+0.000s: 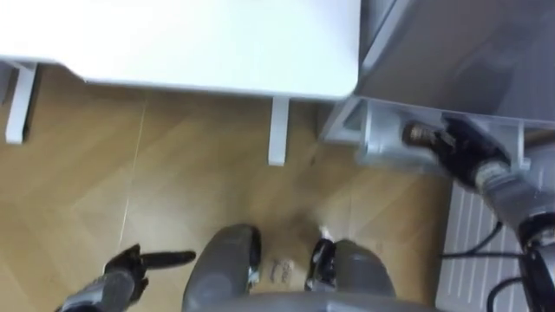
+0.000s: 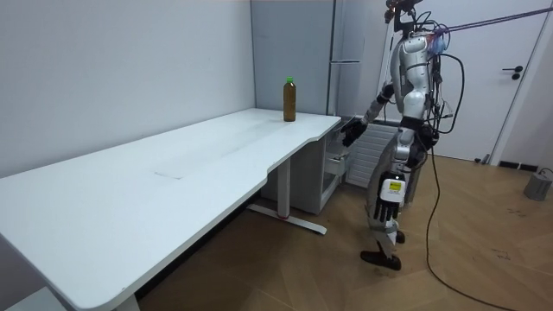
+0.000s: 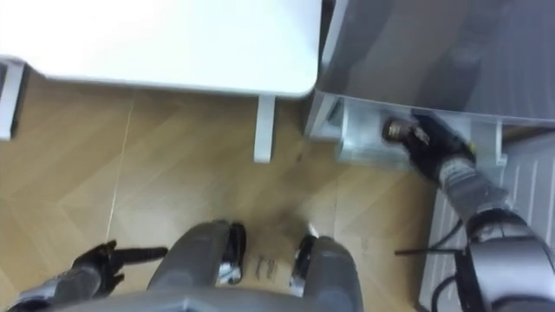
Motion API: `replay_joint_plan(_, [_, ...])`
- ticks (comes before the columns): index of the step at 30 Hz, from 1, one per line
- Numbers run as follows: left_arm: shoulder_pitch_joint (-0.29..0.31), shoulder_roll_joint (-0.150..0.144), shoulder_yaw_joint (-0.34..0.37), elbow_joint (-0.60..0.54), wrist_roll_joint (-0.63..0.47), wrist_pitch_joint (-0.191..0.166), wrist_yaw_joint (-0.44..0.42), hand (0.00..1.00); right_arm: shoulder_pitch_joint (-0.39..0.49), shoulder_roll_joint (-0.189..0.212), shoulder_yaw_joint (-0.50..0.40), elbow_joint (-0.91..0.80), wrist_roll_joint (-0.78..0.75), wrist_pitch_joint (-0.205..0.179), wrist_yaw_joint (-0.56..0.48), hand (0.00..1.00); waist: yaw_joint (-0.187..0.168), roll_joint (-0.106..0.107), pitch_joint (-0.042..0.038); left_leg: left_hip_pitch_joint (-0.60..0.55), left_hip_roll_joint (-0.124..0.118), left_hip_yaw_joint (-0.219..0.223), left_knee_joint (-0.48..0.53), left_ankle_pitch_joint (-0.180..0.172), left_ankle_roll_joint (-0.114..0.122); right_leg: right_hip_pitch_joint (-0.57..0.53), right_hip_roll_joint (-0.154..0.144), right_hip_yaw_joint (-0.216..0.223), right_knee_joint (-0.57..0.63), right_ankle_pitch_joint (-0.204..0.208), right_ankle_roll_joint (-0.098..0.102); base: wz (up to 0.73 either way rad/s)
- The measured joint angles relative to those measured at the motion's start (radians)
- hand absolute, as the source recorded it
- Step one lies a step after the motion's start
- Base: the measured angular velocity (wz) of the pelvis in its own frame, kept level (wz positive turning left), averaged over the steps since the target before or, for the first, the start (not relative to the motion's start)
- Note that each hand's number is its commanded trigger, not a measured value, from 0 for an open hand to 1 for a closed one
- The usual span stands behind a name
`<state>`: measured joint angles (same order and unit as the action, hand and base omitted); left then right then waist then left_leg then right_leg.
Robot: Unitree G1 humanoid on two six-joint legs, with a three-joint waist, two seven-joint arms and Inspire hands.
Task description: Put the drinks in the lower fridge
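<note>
My right hand (image 1: 464, 149) is open at a brown drink bottle (image 1: 420, 133) in the open lower compartment (image 1: 375, 137) of the grey fridge (image 1: 460, 43), its neck toward the white interior. In the right eye view the same bottle (image 3: 395, 130) shows at the open right hand (image 3: 434, 139). A second brown bottle with a green cap (image 2: 289, 99) stands upright on the far corner of the white table (image 2: 173, 181), near the fridge (image 2: 346, 52). My left hand (image 1: 130, 270) hangs low at my left side, fingers relaxed and holding nothing.
I stand on the wooden floor between the table's end and the fridge. A white table leg (image 1: 277, 130) rises just left of the fridge's base. A white ribbed panel (image 1: 468, 251) lies low on my right.
</note>
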<state>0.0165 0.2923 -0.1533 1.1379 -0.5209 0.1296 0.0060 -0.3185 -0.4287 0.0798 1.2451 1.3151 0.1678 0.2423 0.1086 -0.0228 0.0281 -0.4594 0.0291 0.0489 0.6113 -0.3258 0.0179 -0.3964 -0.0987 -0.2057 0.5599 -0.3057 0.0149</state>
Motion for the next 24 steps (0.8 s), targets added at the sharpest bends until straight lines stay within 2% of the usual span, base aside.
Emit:
replay_joint_plan(1, [0.005,-0.002,0.007,0.002,0.001,0.001,0.001,0.0,0.028,0.014,0.0,-0.003,-0.001,0.002,0.013,0.0,0.001,-0.001,-0.0073,0.018,0.0,0.0,-0.016,0.001,0.001,0.022,0.005,0.001,-0.022,0.006,0.003,0.0])
replay_joint_plan(3, [0.015,-0.007,0.034,0.005,0.001,0.0,0.0,0.0,0.064,0.033,-0.001,-0.004,-0.008,0.007,0.035,0.0,0.001,0.003,-0.0119,0.048,0.001,0.001,-0.038,0.002,0.002,0.058,0.011,0.002,-0.055,0.017,0.008,0.0])
replay_joint_plan(5, [0.027,-0.008,0.035,0.012,0.001,-0.002,0.001,0.0,0.122,0.054,-0.002,-0.005,-0.034,0.007,0.059,0.0,0.0,0.01,-0.0197,0.103,0.0,0.002,-0.082,0.009,0.003,0.117,0.016,0.0,-0.102,0.033,0.013,0.0])
replay_joint_plan(7, [0.044,-0.011,0.036,0.008,0.0,-0.006,0.004,0.0,0.166,0.071,-0.001,-0.004,-0.044,0.007,0.078,0.0,-0.002,0.012,-0.0234,0.152,-0.007,0.007,-0.127,0.021,0.005,0.157,0.013,0.003,-0.134,0.041,0.017,-0.03])
replay_joint_plan(10, [0.082,-0.024,0.062,0.001,-0.004,-0.011,0.005,0.0,0.239,0.084,-0.002,-0.004,-0.065,0.015,0.112,0.0,-0.019,0.017,-0.0251,0.218,-0.011,0.019,-0.182,0.034,0.004,0.218,0.013,0.001,-0.182,0.052,0.018,-0.02])
replay_joint_plan(12, [0.108,-0.031,0.079,0.001,-0.02,-0.015,0.006,0.0,0.288,0.091,-0.009,-0.024,-0.062,0.015,0.12,0.0,-0.023,0.014,-0.0261,0.258,-0.012,0.024,-0.211,0.037,0.001,0.253,0.014,0.004,-0.2,0.052,0.018,-0.05])
replay_joint_plan(14, [0.132,-0.041,0.095,-0.002,-0.021,-0.015,0.014,0.0,0.34,0.116,-0.025,-0.038,-0.066,0.015,0.124,0.0,-0.035,0.007,-0.0271,0.302,-0.01,0.032,-0.242,0.041,-0.006,0.286,0.02,0.011,-0.22,0.053,0.016,-0.12])
replay_joint_plan(18, [0.151,-0.065,0.124,0.001,-0.027,-0.019,0.016,0.0,0.392,0.154,-0.022,-0.018,-0.115,0.015,0.139,0.0,-0.051,0.002,-0.0244,0.367,-0.006,0.031,-0.279,0.046,-0.013,0.356,0.029,0.008,-0.257,0.057,0.012,0.0])
replay_joint_plan(20, [0.151,-0.083,0.123,0.001,-0.055,-0.033,0.027,0.0,0.41,0.182,-0.022,0.0,-0.146,0.015,0.136,0.0,-0.055,0.003,-0.0243,0.394,-0.005,0.031,-0.292,0.046,-0.016,0.384,0.033,0.006,-0.272,0.058,0.011,0.0])
replay_joint_plan(24, [0.164,-0.094,0.124,-0.001,-0.058,-0.036,0.03,0.0,0.431,0.2,-0.023,0.006,-0.184,0.022,0.12,0.0,-0.066,0.009,-0.0216,0.429,-0.005,0.031,-0.307,0.048,-0.018,0.42,0.035,0.004,-0.29,0.061,0.011,0.0])
